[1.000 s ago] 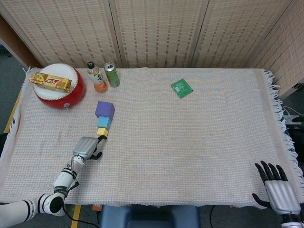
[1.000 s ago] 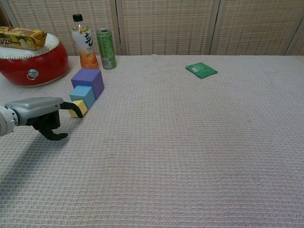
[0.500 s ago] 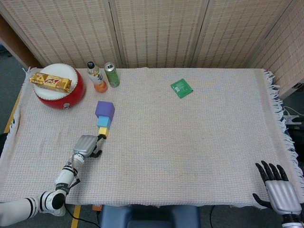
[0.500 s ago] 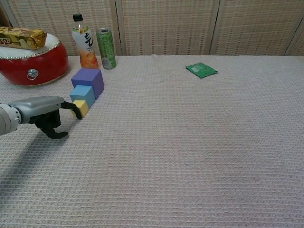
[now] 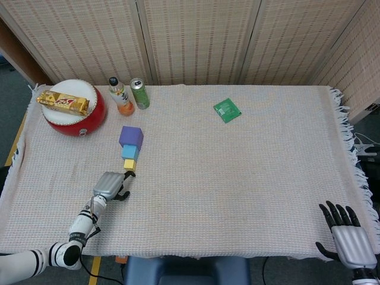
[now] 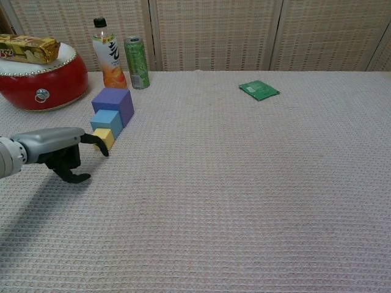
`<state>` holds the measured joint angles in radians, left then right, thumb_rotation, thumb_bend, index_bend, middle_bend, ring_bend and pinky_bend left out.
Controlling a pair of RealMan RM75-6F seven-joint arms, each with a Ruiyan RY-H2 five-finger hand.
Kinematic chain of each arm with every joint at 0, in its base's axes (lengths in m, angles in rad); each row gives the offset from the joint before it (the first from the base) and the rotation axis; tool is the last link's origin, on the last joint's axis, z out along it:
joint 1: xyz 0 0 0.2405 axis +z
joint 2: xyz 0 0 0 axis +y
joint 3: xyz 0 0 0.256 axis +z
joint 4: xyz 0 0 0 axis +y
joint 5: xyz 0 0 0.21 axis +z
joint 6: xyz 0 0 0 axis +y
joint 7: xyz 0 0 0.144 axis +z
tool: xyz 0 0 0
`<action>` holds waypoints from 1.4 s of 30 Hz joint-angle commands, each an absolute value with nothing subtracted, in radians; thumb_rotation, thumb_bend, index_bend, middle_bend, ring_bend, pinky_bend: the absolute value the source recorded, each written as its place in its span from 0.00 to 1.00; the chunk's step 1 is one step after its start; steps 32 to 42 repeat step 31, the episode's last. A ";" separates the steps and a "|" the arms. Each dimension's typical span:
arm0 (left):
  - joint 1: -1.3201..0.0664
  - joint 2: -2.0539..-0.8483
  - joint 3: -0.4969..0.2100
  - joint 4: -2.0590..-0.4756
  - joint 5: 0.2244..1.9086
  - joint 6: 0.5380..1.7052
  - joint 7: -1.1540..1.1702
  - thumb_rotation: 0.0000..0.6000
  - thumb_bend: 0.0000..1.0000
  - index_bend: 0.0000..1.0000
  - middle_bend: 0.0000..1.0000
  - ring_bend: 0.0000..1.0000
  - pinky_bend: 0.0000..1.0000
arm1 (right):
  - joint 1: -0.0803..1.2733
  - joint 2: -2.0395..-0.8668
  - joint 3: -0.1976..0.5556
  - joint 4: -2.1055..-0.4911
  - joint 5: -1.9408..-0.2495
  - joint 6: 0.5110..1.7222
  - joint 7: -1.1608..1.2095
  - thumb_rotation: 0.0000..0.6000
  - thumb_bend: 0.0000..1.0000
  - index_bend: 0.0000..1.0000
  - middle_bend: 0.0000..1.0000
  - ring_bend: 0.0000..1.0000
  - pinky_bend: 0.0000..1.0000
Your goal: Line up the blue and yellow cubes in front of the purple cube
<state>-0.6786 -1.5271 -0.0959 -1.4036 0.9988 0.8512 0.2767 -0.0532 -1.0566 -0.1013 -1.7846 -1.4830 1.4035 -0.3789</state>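
The purple cube stands on the cloth with the blue cube touching its near side. The small yellow cube sits against the blue one, so the three form a row. My left hand lies on the cloth just in front and to the left of the yellow cube. One finger reaches to the cube's near edge and the others are curled under, holding nothing. My right hand hangs off the table's near right corner, fingers spread and empty.
A red drum with a snack bar on top stands at the back left. An orange drink bottle and a green can stand behind the cubes. A green packet lies mid-back.
My left hand's outstretched finger has barely moved at the yellow cube's near edge. The yellow cube has shifted slightly into line with the blue one. The right hand is still.
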 commanded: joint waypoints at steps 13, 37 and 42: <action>-0.504 -1.300 0.024 -1.708 1.234 1.093 0.188 1.00 0.40 0.24 1.00 1.00 1.00 | -0.056 -1.058 -0.111 -1.787 -1.505 1.406 -0.381 0.77 0.02 0.00 0.00 0.00 0.00; 0.020 -1.203 0.162 -1.543 1.588 1.826 0.219 1.00 0.38 0.00 0.00 0.00 0.18 | -0.062 -1.130 -0.106 -1.675 -1.671 1.508 -0.271 0.77 0.02 0.00 0.00 0.00 0.00; 0.020 -1.203 0.162 -1.543 1.588 1.826 0.219 1.00 0.38 0.00 0.00 0.00 0.18 | -0.062 -1.130 -0.106 -1.675 -1.671 1.508 -0.271 0.77 0.02 0.00 0.00 0.00 0.00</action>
